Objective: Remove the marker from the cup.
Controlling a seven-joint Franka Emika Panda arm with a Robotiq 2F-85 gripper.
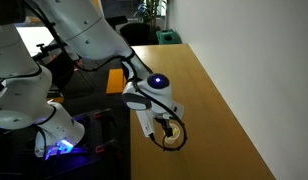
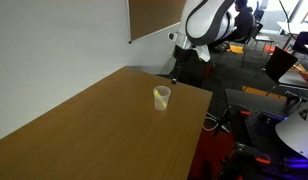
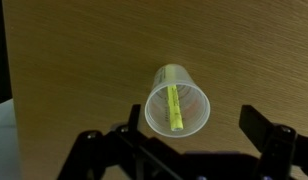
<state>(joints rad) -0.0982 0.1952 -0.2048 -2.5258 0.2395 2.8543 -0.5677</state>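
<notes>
Your end effector point(image 3: 176, 148) is spread wide. Its two dark fingers point(image 3: 262, 128) stand well apart at the bottom of the wrist view and grip nothing. Beyond them the cup point(image 3: 177, 100) stands upright on the wooden worktop point(image 3: 74, 60). The yellow marker point(image 3: 174, 108) leans inside it, against the wall. In an exterior view the cup point(image 2: 162, 97) sits near the worktop's edge, with the end effector point(image 2: 175, 68) hanging close above it. You cannot read the small lettering on the marker.

The cup point(image 3: 178, 100) looks like thin translucent plastic, standing on a matt, fine-grained wooden table point(image 3: 84, 50).
</notes>
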